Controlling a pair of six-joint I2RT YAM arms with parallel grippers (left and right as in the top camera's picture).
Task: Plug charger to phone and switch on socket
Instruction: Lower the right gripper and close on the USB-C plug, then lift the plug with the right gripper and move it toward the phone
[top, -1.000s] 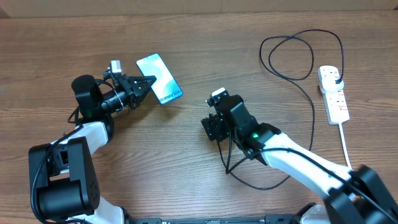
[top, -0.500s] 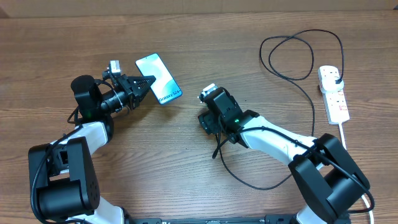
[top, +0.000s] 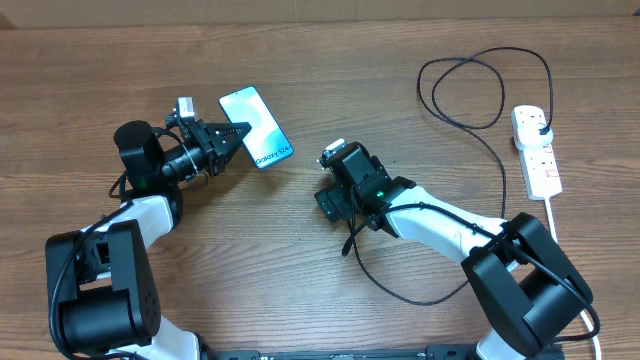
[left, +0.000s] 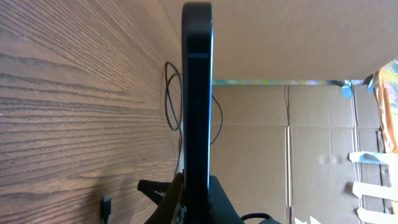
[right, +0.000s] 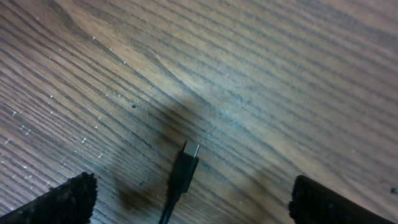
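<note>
The phone (top: 256, 127), teal screen up, is held at the middle of one long side by my left gripper (top: 237, 136), which is shut on it. In the left wrist view the phone (left: 197, 93) shows edge-on between the jaws (left: 194, 202). The charger's black cable (top: 497, 190) runs from its plug (top: 539, 122) in the socket (top: 537, 152), loops at the back and ends under my right gripper (top: 333, 200). In the right wrist view the connector tip (right: 188, 154) lies on the wood between the wide-open fingers (right: 193, 202), touching neither.
The socket's white cord (top: 556, 232) runs toward the front right edge. The cable's loop (top: 470, 90) lies on the table at the back right. Cardboard boxes (left: 298, 143) stand beyond the table.
My right gripper has moved down toward the cable end. The left arm and the phone have not moved.
</note>
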